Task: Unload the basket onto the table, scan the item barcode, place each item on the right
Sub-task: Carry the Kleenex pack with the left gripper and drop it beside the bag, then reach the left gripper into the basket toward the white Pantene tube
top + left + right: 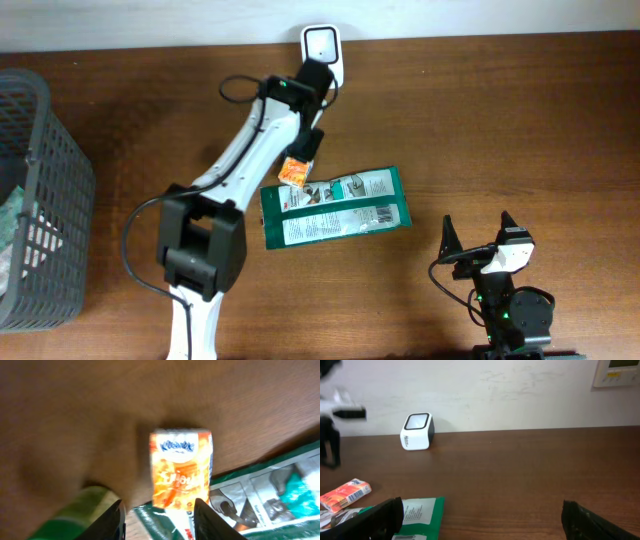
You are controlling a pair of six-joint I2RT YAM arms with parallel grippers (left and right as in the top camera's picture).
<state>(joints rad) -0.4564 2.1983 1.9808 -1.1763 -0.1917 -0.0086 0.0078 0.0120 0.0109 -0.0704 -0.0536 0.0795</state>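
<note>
A small orange packet [293, 172] lies on the table, its end overlapping the top left corner of a flat green pack [335, 207]. My left gripper [308, 150] hangs just above the packet, between it and the white scanner [321, 47] at the back edge. In the left wrist view the orange packet [181, 467] lies beyond the left gripper [159, 520], whose jaws stand apart without pinching it. My right gripper [478, 240] stands open at the front right, holding nothing. Its wrist view shows the scanner [417, 431], the orange packet [345, 494] and the green pack [415, 515]. A barcode on the packet shows.
A dark mesh basket [35, 200] with some items stands at the left edge of the table. The wall runs right behind the scanner. The green pack [270, 490] has a printed barcode label facing up.
</note>
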